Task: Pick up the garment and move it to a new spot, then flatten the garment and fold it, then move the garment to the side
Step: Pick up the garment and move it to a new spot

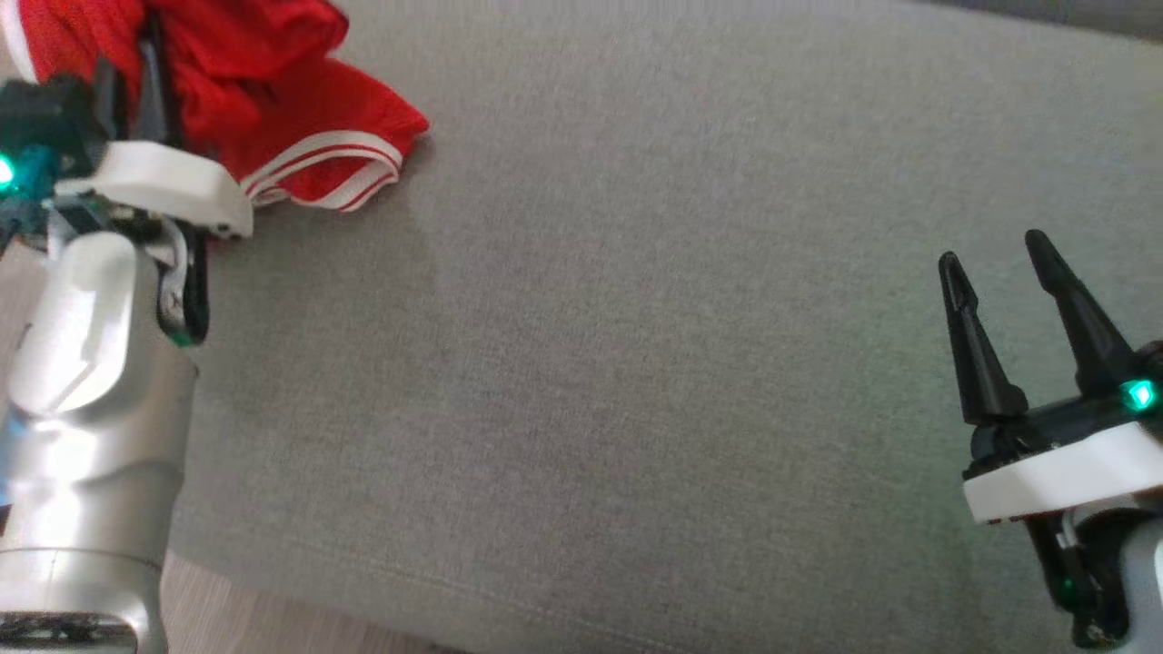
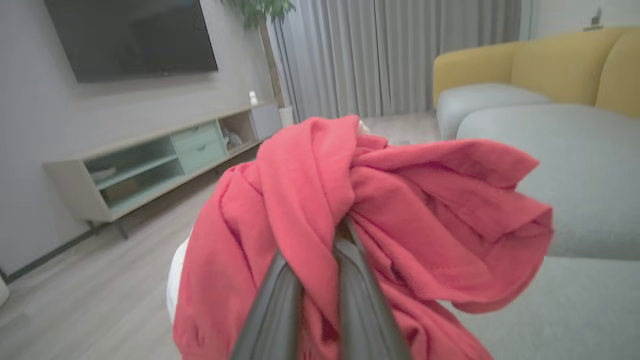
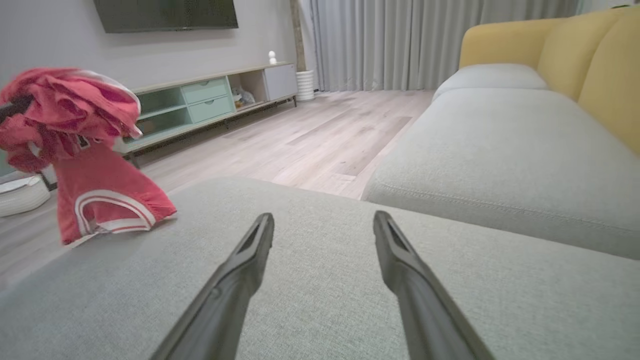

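- The left gripper [image 2: 341, 235] is squeezed shut on the bunched red garment [image 1: 282, 109], up at the grey cushion's [image 1: 636, 381] left edge.
- This looks like the pick-up step. Next, the garment needs carrying to the bare middle.
- The right gripper [image 1: 995, 259] is wide open and holds nothing.
- Around are a wood floor [image 3: 325, 130], a cabinet [image 3: 200, 100] and a yellow sofa [image 3: 575, 55].

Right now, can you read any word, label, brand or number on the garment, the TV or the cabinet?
No readable text anywhere.
The red garment: white stripes, no print or tag on the visible folds.
The TV screen: dark and blank.
The TV cabinet: contents too small and blurred to read.
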Available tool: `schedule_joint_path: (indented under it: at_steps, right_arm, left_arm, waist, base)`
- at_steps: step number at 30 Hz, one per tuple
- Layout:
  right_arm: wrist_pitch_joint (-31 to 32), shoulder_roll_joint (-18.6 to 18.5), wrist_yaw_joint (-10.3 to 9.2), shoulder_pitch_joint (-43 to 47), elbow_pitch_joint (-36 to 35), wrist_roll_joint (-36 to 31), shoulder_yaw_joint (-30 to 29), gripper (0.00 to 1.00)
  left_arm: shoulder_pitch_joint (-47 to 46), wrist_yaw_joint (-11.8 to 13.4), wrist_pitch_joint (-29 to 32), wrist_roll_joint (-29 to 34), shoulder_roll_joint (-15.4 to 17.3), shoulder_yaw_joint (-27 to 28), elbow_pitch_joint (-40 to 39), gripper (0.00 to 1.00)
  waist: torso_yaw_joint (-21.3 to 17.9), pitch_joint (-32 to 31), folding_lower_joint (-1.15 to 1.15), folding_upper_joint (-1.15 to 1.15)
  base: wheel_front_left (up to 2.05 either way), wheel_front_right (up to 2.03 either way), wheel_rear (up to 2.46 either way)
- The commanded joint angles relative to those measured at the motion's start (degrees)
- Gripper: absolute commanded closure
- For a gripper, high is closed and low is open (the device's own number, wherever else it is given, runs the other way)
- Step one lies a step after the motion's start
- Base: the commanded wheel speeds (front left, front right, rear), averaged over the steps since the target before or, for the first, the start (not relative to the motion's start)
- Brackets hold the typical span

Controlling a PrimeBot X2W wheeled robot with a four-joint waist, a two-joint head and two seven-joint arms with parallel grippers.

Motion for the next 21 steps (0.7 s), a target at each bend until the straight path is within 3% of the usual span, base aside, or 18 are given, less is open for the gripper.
schedule_joint_path:
  at_steps: [1,9,13,21]
  right_arm:
    - [-0.73,0.18,-0.04,-0.71,-1.67,-0.58,0.93,0.00]
    - [-2.50,3.05,-0.04,-0.21,0.58,-1.07,2.18,0.00]
    - [-3.40,4.45,-0.04,-0.18,1.42,-1.14,2.15,0.00]
    - [-4.60,5.38,-0.04,-1.17,2.93,-0.59,2.16,0.00]
  left_arm:
    - [-1.14,0.60,-0.52,0.72,3.63,1.38,-4.24,1.00]
    - [10.69,2.83,6.93,-0.74,4.41,1.18,-22.72,1.00]
    - [19.56,3.84,11.22,-1.17,2.85,-1.45,-32.88,1.00]
    - [22.84,1.68,14.56,0.05,-2.48,-10.93,-37.76,1.00]
  waist:
    - [-0.89,-3.09,0.01,0.00]
    - [-5.93,-7.60,0.01,0.00]
    - [-11.38,-8.04,0.01,0.00]
    - [-22.73,-6.35,0.01,0.00]
  base:
    - [0.00,0.00,0.00]
    - [0.00,0.00,0.00]
    - [0.00,0.00,0.00]
    - [0.00,0.00,0.00]
